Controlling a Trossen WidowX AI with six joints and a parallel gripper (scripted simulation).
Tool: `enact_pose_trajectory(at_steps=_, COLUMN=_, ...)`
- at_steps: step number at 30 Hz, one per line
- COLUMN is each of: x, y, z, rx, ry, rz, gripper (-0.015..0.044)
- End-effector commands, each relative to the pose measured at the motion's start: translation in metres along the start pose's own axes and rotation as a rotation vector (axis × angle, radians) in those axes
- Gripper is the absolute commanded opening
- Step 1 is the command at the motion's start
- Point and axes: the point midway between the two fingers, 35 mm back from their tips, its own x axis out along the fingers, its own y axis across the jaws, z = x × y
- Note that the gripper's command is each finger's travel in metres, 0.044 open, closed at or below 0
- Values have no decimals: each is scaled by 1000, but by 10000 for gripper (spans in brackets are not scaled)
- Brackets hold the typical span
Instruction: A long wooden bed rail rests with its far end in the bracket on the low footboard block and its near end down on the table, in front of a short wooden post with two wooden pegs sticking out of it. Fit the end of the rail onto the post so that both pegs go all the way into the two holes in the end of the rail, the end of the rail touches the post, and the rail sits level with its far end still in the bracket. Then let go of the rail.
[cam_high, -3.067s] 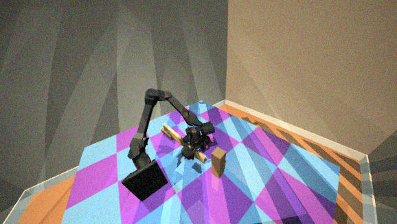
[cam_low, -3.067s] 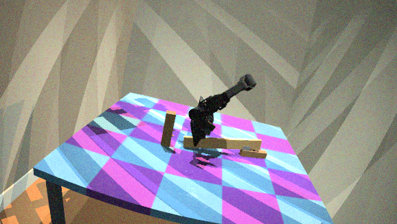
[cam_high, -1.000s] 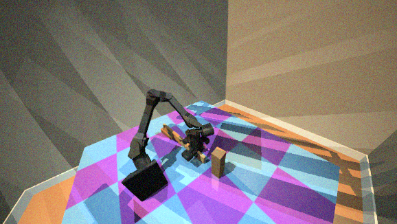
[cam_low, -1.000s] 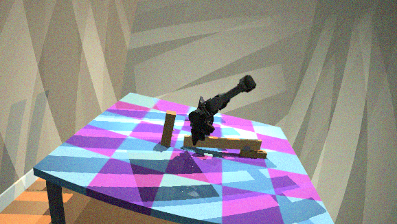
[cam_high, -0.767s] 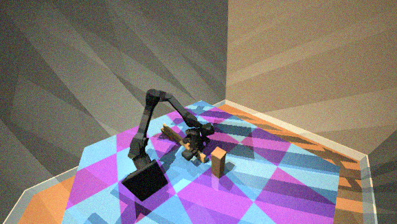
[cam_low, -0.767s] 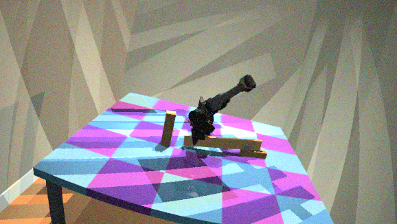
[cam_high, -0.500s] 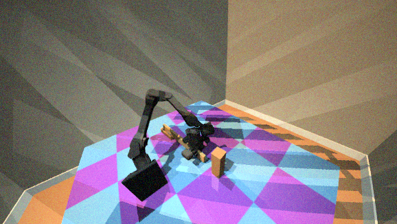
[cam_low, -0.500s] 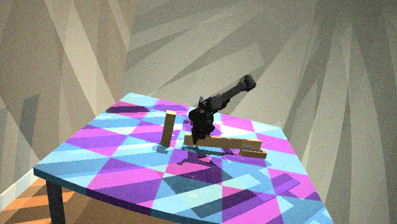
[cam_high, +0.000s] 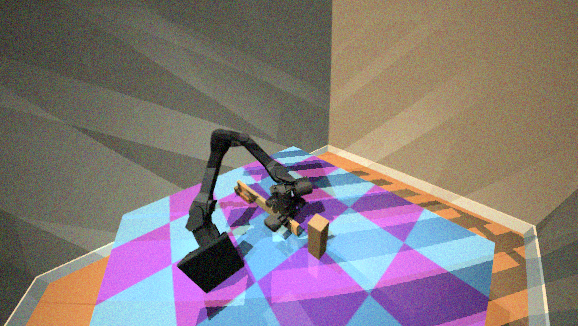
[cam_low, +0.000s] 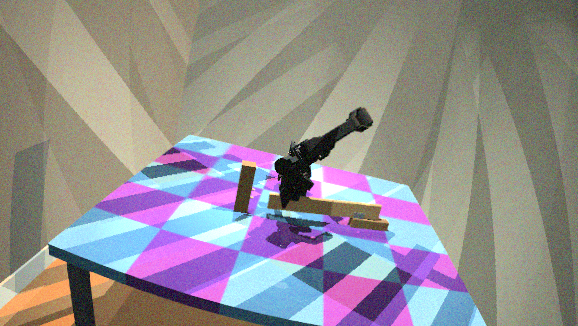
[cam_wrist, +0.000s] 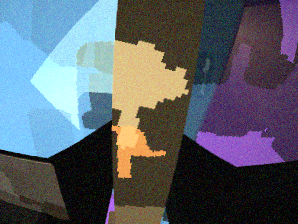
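The long wooden rail (cam_high: 262, 201) (cam_low: 340, 207) (cam_wrist: 155, 190) has its far end at the low footboard block (cam_low: 368, 224) (cam_high: 243, 195). In the exterior view it looks about level, its near end held a little above the table. My gripper (cam_high: 283, 224) (cam_low: 286, 201) (cam_wrist: 139, 127) is shut on the rail near its near end, one finger on each side. The short wooden post (cam_high: 317, 237) (cam_low: 244, 187) stands upright beyond that end. A gap shows between the rail's end and the post. The pegs and holes cannot be made out clearly.
The chequered blue and purple table top (cam_high: 430, 270) (cam_low: 190, 280) carries strong light stripes and shadows. The arm's black base (cam_high: 212, 262) stands on one side of the rail, and its links arch above the table.
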Motion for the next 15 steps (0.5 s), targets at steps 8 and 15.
enact_pose_trajectory(at_steps=8, x=-9, y=-2, z=-1, rx=0, ry=-1, rz=-10, gripper=0)
enact_pose_trajectory(at_steps=15, x=-12, y=-2, z=-1, rx=0, ry=-1, rz=-10, gripper=0)
